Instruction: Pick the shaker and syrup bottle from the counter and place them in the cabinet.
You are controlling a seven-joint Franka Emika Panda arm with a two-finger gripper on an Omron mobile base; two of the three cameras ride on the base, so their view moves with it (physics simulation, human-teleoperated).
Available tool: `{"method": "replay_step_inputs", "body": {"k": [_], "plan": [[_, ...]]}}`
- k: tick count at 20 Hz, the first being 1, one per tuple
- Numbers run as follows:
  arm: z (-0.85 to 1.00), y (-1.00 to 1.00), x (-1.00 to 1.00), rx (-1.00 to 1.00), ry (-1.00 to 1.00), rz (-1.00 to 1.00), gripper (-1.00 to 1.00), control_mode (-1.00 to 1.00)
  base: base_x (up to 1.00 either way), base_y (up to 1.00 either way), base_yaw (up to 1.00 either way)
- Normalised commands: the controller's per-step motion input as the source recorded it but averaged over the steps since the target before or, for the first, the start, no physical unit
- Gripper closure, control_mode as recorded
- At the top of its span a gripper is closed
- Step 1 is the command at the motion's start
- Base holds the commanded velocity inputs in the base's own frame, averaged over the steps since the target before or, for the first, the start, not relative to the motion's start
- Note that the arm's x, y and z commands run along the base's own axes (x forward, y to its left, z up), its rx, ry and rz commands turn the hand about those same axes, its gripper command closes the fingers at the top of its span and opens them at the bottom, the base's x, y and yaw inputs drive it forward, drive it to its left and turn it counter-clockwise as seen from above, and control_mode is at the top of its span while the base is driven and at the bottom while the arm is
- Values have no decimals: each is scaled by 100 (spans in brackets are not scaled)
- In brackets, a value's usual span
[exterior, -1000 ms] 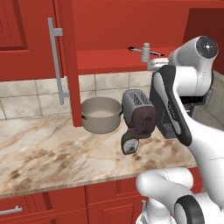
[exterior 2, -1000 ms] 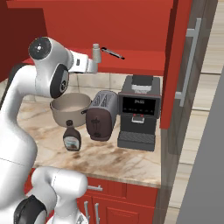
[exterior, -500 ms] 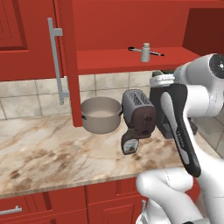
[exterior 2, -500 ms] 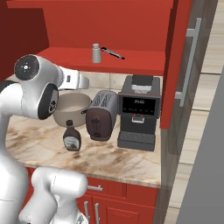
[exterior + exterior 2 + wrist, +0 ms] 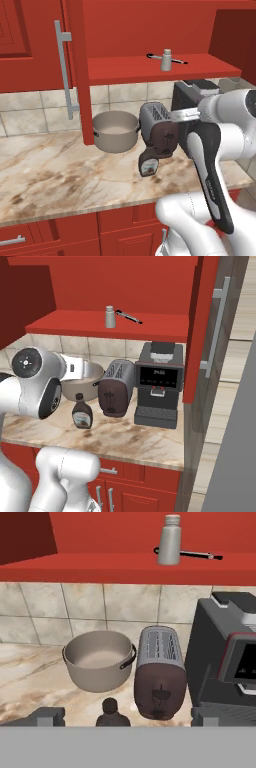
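Claw (image 5: 118,714) spread wide above squat dark brown syrup bottle (image 5: 149,163) risks clipping the close brown-and-grey toaster (image 5: 159,129) or toppling bottle on surface (image 5: 55,170).

I see the shaker (image 5: 166,60) standing upright on the shelf of the open cabinet (image 5: 150,67), with a thin rod (image 5: 172,59) lying just behind it and out to its right. Below the shelf, on the counter (image 5: 55,170), a pot (image 5: 115,131) sits against the tiled wall. To its right stands a toaster (image 5: 159,129), and right of that a coffee machine (image 5: 159,385). The syrup bottle (image 5: 149,163) stands upright before the toaster, nearer the counter's front edge. My hand view looks over the syrup bottle's cap (image 5: 110,706) toward pot and toaster. The cabinet door (image 5: 72,70) hangs open left of the pot.
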Motion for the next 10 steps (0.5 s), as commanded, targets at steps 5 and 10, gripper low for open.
{"method": "replay_step_inputs", "body": {"k": [5,10], "plan": [[-28,20,-19,0,8,4,-100,-100,0,0,0],[-23,15,-28,-2,12,2,-100,-100,0,0,0]]}}
